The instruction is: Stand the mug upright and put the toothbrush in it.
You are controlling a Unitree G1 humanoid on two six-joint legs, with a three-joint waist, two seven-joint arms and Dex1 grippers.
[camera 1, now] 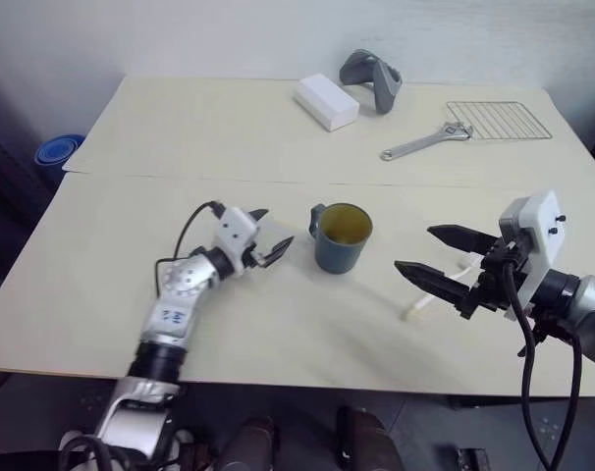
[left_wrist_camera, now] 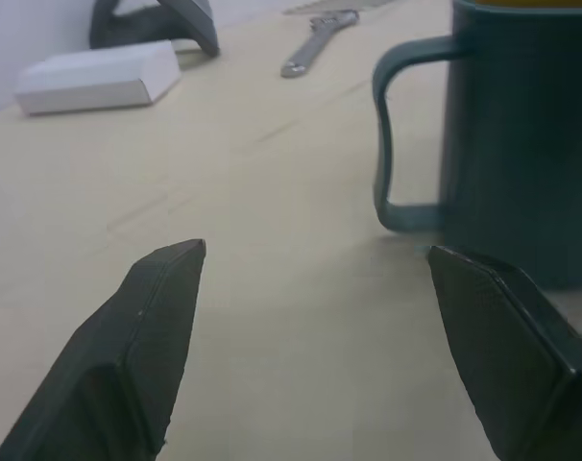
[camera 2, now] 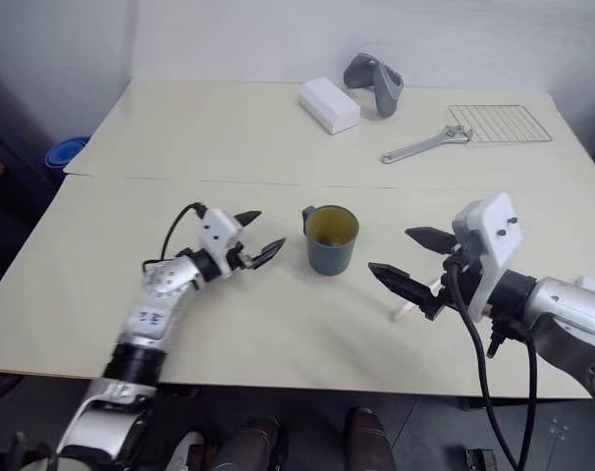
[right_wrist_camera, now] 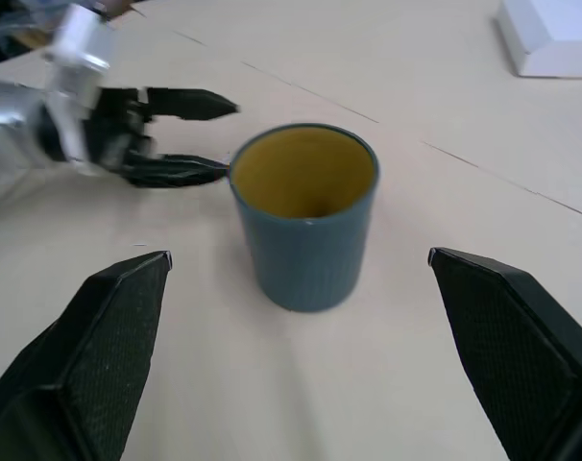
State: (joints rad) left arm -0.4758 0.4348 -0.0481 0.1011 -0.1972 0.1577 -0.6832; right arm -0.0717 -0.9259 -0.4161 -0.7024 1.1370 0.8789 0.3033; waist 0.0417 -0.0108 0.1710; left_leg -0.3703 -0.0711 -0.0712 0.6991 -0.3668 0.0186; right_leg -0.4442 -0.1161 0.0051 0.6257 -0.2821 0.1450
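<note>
Nearest to me, my right pincer (camera 1: 437,254) hangs over the front right part of the surface (camera 1: 131,128) with its two black fingers spread wide and nothing between them; it points toward the mug (camera 1: 341,236). Just under and behind those fingers lies the toothbrush (camera 1: 423,301), flat on the surface, mostly hidden by the pincer so that I see a short pale stretch of it. To the left, my left pincer (camera 1: 271,235) is also spread and holds nothing, its tips just beside the mug's handle but apart from it. That mug stands upright between my two pincers, dark teal outside and yellowish inside, its loop handle turned toward my left pincer, and I see nothing inside it. Farther back, well apart from all this, a white box (camera 1: 327,101) lies beside a grey handheld gadget (camera 1: 372,78), with a silver wrench (camera 1: 427,141) and a wire rack (camera 1: 498,120) toward the right
</note>
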